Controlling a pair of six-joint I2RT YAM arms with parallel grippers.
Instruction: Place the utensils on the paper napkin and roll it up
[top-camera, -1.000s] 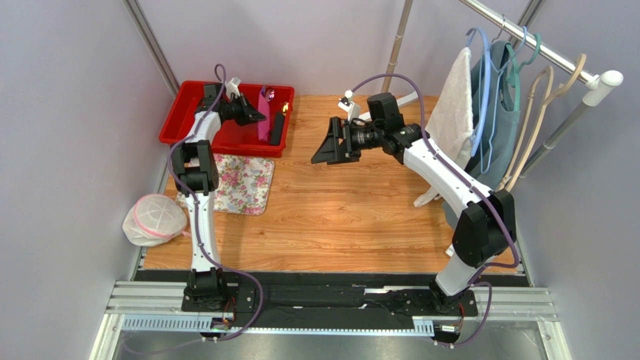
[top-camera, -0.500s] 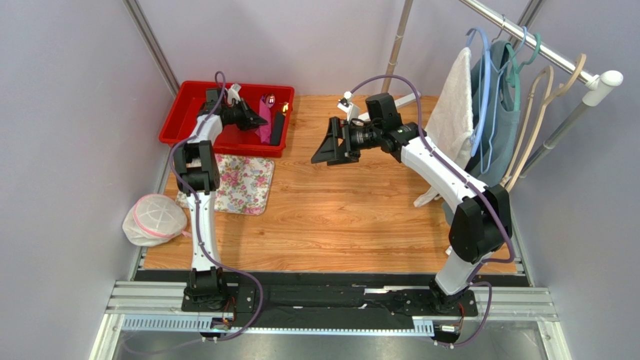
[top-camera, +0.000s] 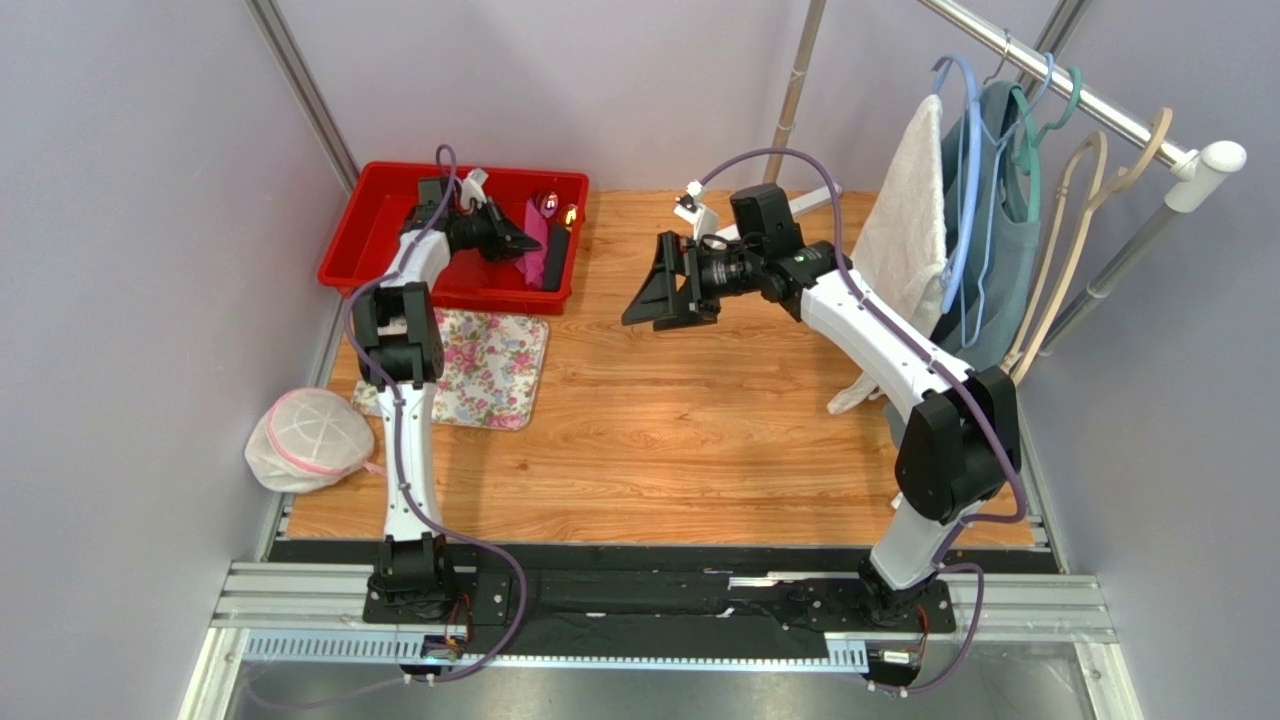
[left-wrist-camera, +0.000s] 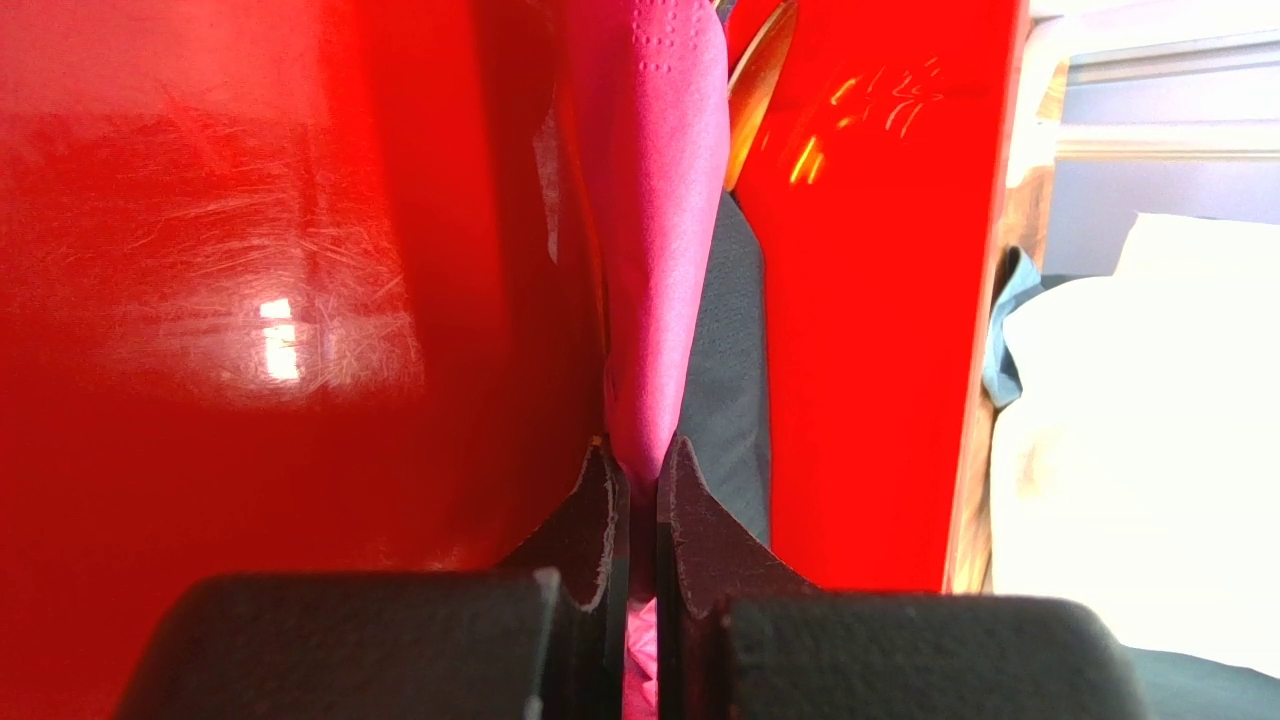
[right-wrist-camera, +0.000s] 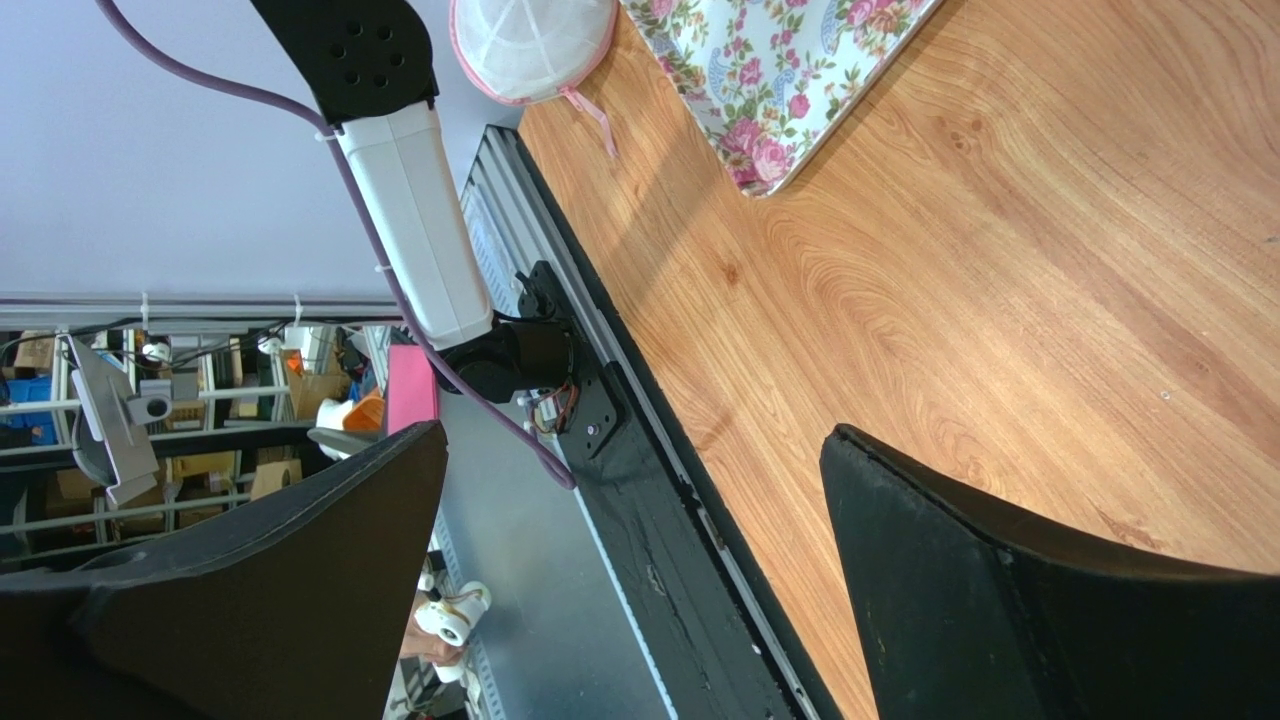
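Nearest, floral cloth (top-camera: 489, 368) flat on table (top-camera: 721, 435). Mid-table, right gripper (right-wrist-camera: 631, 447) spread wide above the wood, holding nothing. Farthest, in red bin (top-camera: 358, 228), left gripper (left-wrist-camera: 642, 465) pinched shut on pink napkin (left-wrist-camera: 649, 225), black piece (top-camera: 555, 258) just beside, purplish utensil (top-camera: 547, 200) toward bin's far end.

left gripper (top-camera: 520, 240) pinches the paper napkin (top-camera: 535, 266) over the red tray (top-camera: 358, 252), right gripper (top-camera: 649, 285) spread wide mid-table.
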